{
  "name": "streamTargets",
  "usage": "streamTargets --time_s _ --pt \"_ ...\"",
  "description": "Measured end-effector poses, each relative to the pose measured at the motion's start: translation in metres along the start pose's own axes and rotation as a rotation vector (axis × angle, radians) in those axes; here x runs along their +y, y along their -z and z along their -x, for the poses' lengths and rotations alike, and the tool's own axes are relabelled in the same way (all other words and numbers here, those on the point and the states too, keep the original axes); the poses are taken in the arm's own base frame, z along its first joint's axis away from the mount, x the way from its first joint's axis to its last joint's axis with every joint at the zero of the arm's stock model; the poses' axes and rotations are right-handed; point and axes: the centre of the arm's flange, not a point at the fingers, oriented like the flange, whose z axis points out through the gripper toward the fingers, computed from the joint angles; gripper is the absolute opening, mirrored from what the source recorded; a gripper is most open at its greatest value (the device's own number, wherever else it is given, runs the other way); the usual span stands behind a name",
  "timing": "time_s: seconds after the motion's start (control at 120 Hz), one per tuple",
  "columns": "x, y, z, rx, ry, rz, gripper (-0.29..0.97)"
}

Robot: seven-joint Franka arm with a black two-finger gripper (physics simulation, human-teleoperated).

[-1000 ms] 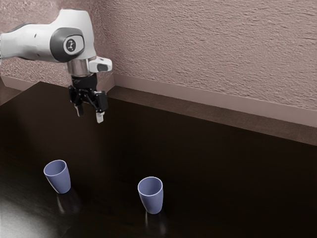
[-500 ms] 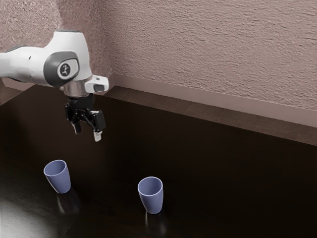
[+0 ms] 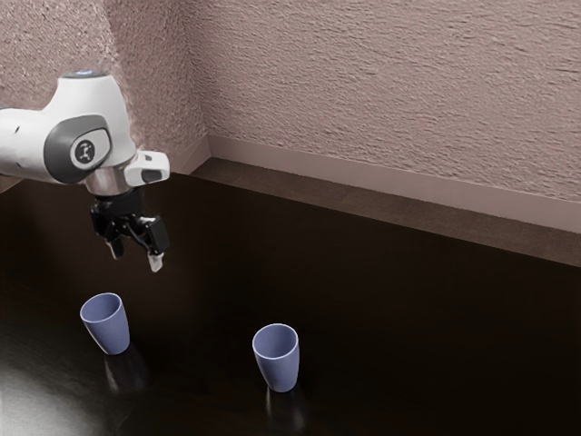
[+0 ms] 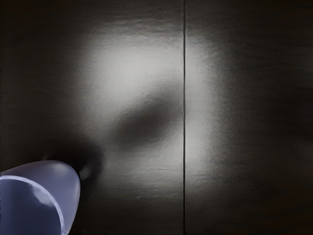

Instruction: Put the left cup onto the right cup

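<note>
- In the exterior view, I am holding my black two-finger claw [image 3: 136, 257] in the air above the dark glossy bench [image 3: 390, 300]. Its fingers are standing apart with nothing between them.
- The left cup [image 3: 105, 322], a small lavender-blue tapered plastic tumbler, is standing upright on the bench. It is sitting below the claw and a little toward the exterior view's left of it, not touching it.
- The right cup [image 3: 275, 356], a matching lavender-blue tumbler, is standing upright with its mouth up. It is well apart from the first, toward the exterior view's right.
- A rough pinkish plaster wall [image 3: 381, 82] is running behind the bench.
- In the wrist view, the left cup [image 4: 34, 198] is showing its open mouth and side wall, off to one side of the spot under my hand rather than centred beneath it.
- A thin straight seam [image 4: 184, 117] is crossing the bench, and a soft dark shadow [image 4: 146, 122] is lying beside it.
- I am judging this step to be the approach for the grasp. To do it well, I should be sliding sideways until the cup sits centred under my hand. Only then should I be lowering, with the fingers wide.
- The wall is tapering and looks slick, so I would be closing gently below the rim, so the cup neither tips nor squirts out.
</note>
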Motion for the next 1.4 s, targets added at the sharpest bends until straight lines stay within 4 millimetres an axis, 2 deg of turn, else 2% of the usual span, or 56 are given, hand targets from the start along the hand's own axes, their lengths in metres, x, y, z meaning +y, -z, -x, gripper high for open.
streamTargets --time_s 0.133,0.417,0.792,0.967,1.275,1.4 --pt "-0.008 -0.014 0.009 -0.023 0.021 0.009 0.68" --pt "-0.009 -0.031 0.016 -0.045 0.037 0.015 0.68" --pt "-0.016 -0.055 0.020 -0.037 0.063 0.015 0.68" --pt "-0.019 -0.060 0.019 -0.011 0.073 0.012 0.68" --pt "-0.050 -0.073 0.011 -0.001 0.137 0.015 0.68" --pt "-0.054 -0.080 0.009 -0.008 0.145 0.016 0.68"
